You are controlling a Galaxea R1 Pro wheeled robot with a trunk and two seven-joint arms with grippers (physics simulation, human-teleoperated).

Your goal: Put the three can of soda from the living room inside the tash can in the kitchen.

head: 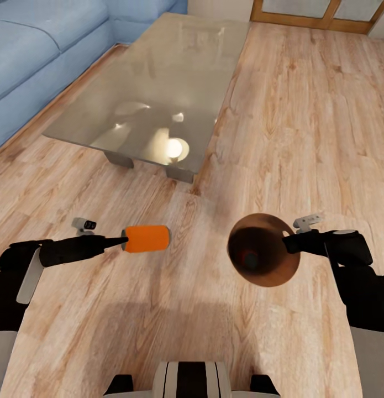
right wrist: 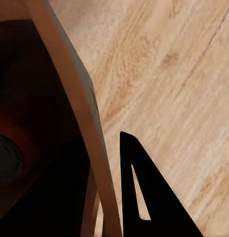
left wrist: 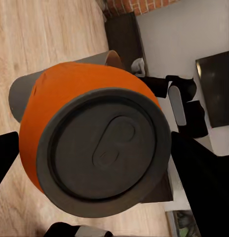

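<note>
While both arms hang over the living room's wood floor (head: 302, 110), each claw carries something.
Left claw (head: 123, 240) clamps an orange soda can (head: 147, 238) sideways; right claw (head: 284, 243) pinches the tilted trash can (head: 280, 271) by its rim, cans inside.

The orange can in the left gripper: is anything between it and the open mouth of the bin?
Nothing visible. The orange can lies sideways in the left gripper, and the bin, held at its rim by the right gripper, turns its mouth upward. Between them shows bare wood floor.
</note>
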